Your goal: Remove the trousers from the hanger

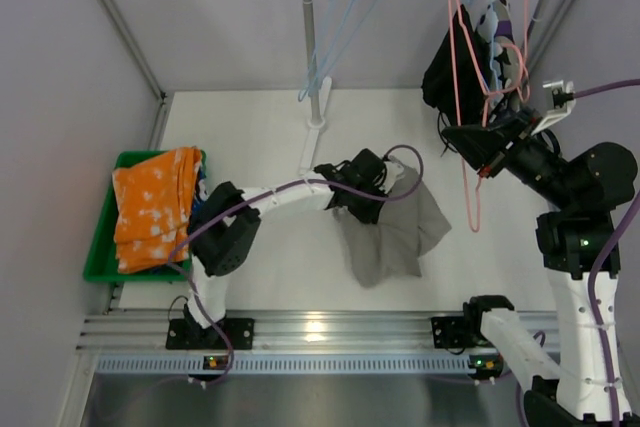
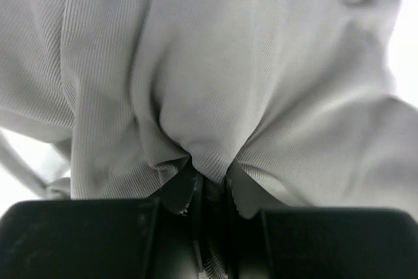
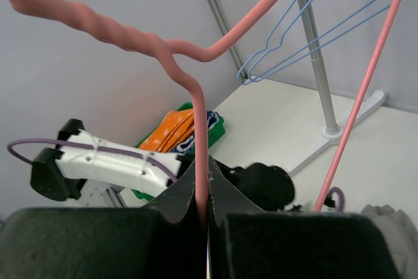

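Left claw (image 2: 209, 187): clenched on a bunched fold of the grey trousers (image 1: 395, 232); in the wrist view we see cloth pinched between both fingers.
Grey trousers: lying crumpled on the white surface (image 1: 260, 127), about mid-way between the two arms, off any hanger.
Right claw (image 3: 202, 207): clenched on the wire of a pink hanger (image 3: 200, 135), raised above the surface on the right side.
Pink hanger: bare where we can see it; its lower end hangs below the claw.
Green bin (image 1: 97, 237): at the left edge of the surface, holding orange trousers (image 1: 150, 207) on top, with blue patterned cloth (image 3: 210, 124) showing at the rim.
Rack pole (image 1: 310, 17): at the back, with empty blue hangers (image 1: 335, 27) beside it.
Black garment (image 1: 445, 72): hanging at back right, just behind the right claw.
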